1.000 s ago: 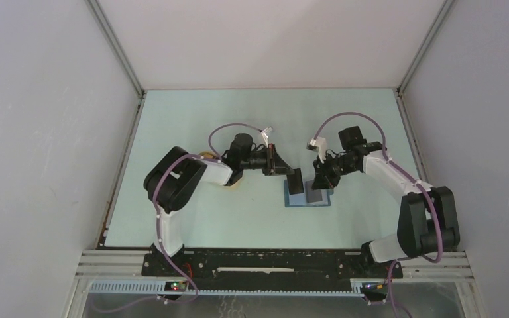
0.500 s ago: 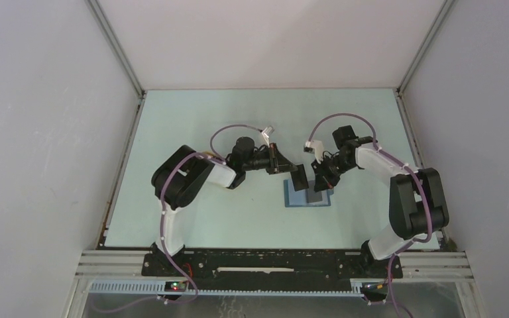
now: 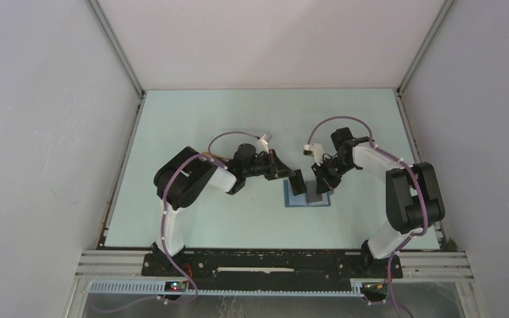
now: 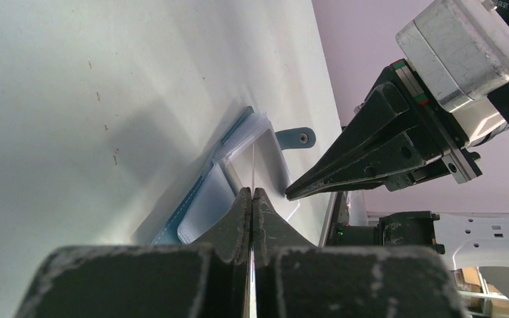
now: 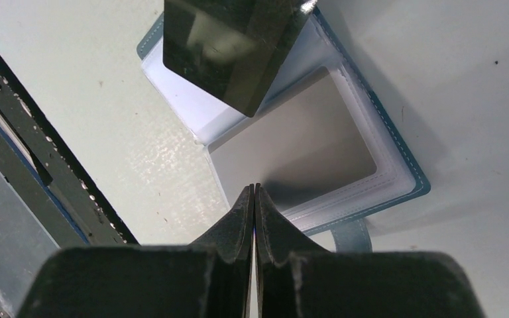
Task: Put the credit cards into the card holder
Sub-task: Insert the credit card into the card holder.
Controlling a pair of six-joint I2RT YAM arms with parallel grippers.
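**Dark card held over the open holder**

We saw table [image 5: 73,59] on every side of the holder [image 5: 179,93], and only the two grippers crowded each other above it. The holder lay flat and open, pale sleeves up. A grey card [image 5: 298,142] sat in the page just ahead of the right gripper [image 5: 254,189], whose fingers were pressed together, with the tab [image 4: 298,137] just beside them. Both arms bent inward. The left gripper [image 4: 252,192] pinched the dark card [image 5: 228,46] nearly flat, over the other page.
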